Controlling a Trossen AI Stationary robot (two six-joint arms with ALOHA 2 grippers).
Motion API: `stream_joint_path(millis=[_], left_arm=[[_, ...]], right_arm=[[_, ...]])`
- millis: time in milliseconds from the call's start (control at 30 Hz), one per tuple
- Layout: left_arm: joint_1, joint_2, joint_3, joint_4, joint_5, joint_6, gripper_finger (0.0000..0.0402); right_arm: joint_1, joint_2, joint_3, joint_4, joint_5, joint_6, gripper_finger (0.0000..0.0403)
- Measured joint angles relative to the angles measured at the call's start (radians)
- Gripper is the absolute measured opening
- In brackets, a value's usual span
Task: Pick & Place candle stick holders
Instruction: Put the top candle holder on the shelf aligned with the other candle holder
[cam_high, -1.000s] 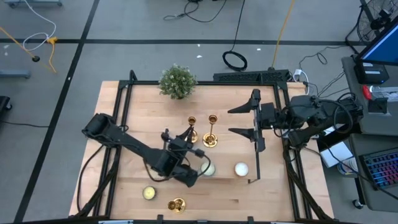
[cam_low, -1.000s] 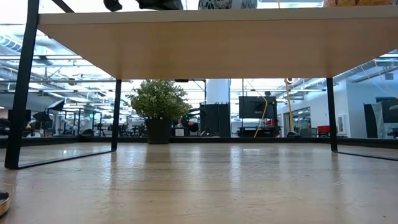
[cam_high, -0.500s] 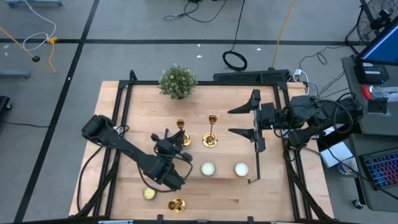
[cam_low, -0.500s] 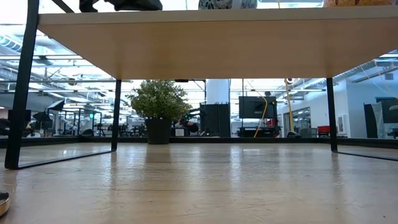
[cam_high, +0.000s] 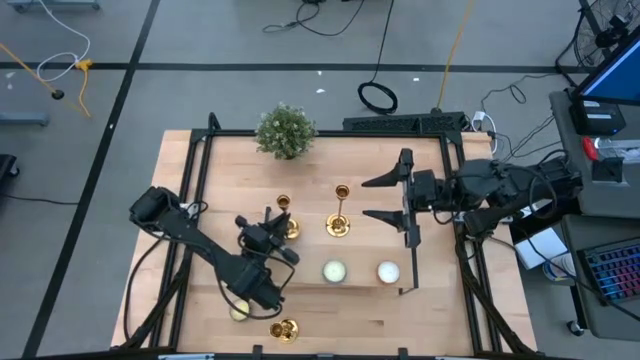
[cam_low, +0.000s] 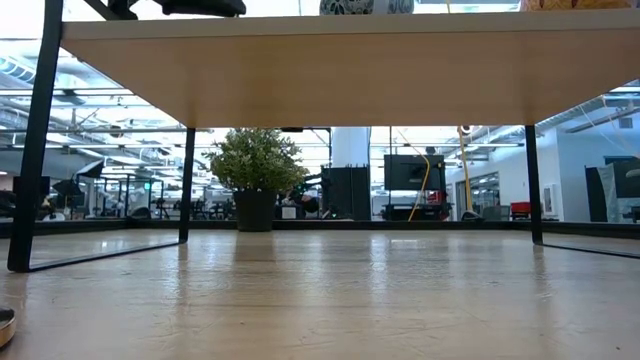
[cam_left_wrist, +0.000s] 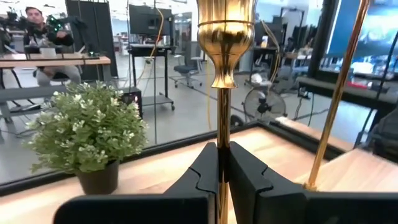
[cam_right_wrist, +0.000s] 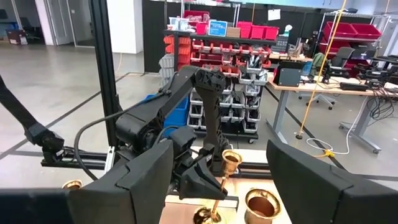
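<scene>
The left gripper is clamped on the thin stem of one candle stick holder, gripping it well below the top cup, as the left wrist view confirms. A second holder stands just beside it toward the table centre, and a third holder stands near the front edge. The right gripper waits with its jaws wide apart and empty, near the second holder. Risks: the polished stem is narrow and round, so it may pivot or slide between the flat finger pads; the flared base may then swing and strike the second holder, which stands on a small footing and would probably topple easily. A tilted release would likely tip the held piece. All three holders are shiny gold metal with round bases, slim stems and small cups. Three pale round candles rest on the wooden table, far from a bushy green plant.
</scene>
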Motion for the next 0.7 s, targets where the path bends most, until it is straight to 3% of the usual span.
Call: stream_joint_path(millis=[300, 700], left_arm=[[0.018, 0.003, -0.042, 0.044, -0.04, -0.078, 0.0015], [0.037, 0.003, -0.057, 0.098, -0.037, -0.029, 0.0015]], right_arm=[[0.004, 0.0, -0.014, 0.036, 0.0, 0.0, 0.0258], [0.009, -0.006, -0.014, 0.044, 0.0, -0.006, 0.0258]])
